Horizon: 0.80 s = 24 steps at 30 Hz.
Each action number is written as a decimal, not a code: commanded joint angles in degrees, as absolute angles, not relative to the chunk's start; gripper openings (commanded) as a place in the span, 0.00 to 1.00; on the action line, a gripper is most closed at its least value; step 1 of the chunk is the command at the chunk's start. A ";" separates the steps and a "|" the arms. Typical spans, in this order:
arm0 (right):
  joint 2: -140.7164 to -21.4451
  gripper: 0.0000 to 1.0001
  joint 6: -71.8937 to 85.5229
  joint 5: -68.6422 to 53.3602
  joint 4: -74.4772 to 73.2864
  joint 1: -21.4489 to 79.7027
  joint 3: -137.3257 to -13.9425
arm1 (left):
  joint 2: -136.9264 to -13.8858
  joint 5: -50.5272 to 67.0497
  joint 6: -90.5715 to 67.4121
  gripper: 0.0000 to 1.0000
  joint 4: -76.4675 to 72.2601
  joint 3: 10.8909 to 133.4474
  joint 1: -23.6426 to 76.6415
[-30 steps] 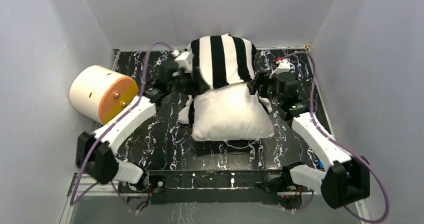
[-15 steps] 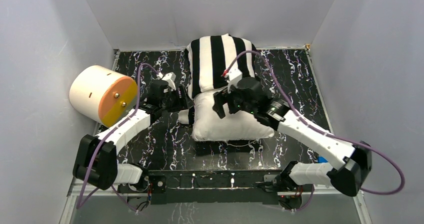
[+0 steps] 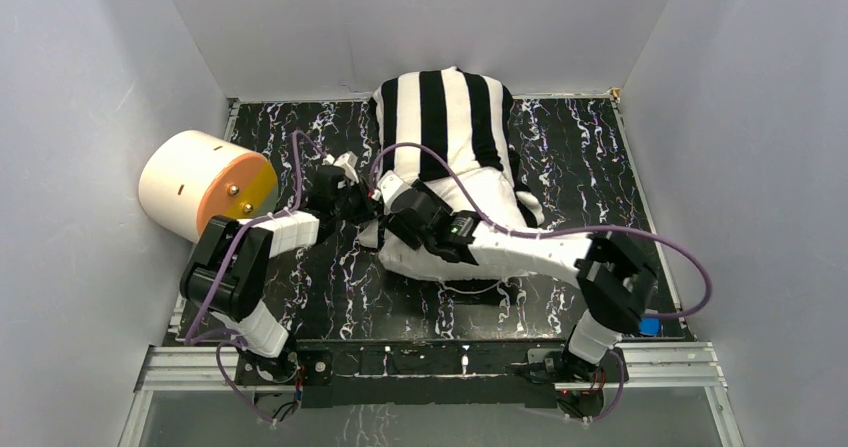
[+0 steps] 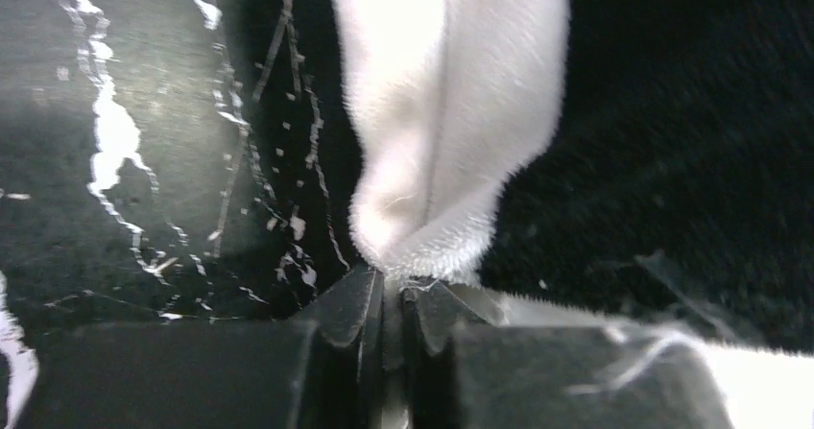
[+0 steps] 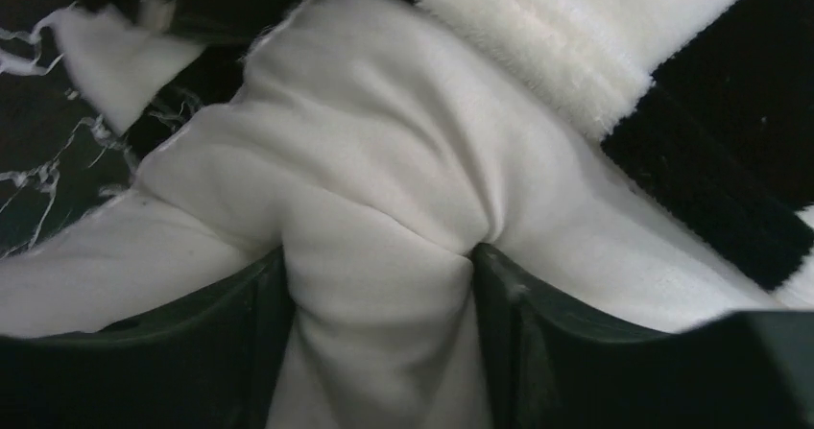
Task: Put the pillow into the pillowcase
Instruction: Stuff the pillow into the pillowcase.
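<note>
Item: pillow (image 3: pixel 492 195), white and plump, mid-table, its far part inside the pillowcase (image 3: pixel 440 117), its near part bare on the marbled tabletop (image 3: pixel 300 287). Left gripper (image 4: pixel 392 299): jaws closed tight on a fold of the pillowcase's plush hem, by the pillow's left side. Right gripper (image 5: pixel 377 266): fingers closing around a bunched corner of pillow cloth, just beside that hem. Step judged: working this corner into the mouth. Handling note: lift the hem taut and drive the pinched corner under it toward the far wall without dragging the sleeve along. The stuffing likely springs back, so release only once it is seated.
</note>
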State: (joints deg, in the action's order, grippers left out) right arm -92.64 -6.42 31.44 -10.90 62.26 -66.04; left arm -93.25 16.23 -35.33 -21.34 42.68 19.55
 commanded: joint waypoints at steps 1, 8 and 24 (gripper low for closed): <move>-97.29 0.49 -11.99 35.78 -0.94 53.22 -68.05 | -87.84 24.48 -38.43 0.00 -23.98 41.02 19.29; -101.22 0.00 -16.72 34.78 23.21 49.55 -71.27 | -74.63 32.00 -44.13 0.00 -25.45 32.39 19.87; -114.53 0.00 -25.88 20.96 61.33 42.16 -59.17 | -59.61 37.90 -45.95 0.00 -15.26 30.83 20.00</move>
State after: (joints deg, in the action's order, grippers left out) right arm -111.26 -27.51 25.17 56.73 51.48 -60.66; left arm -67.29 20.99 -42.41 -18.57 31.29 17.82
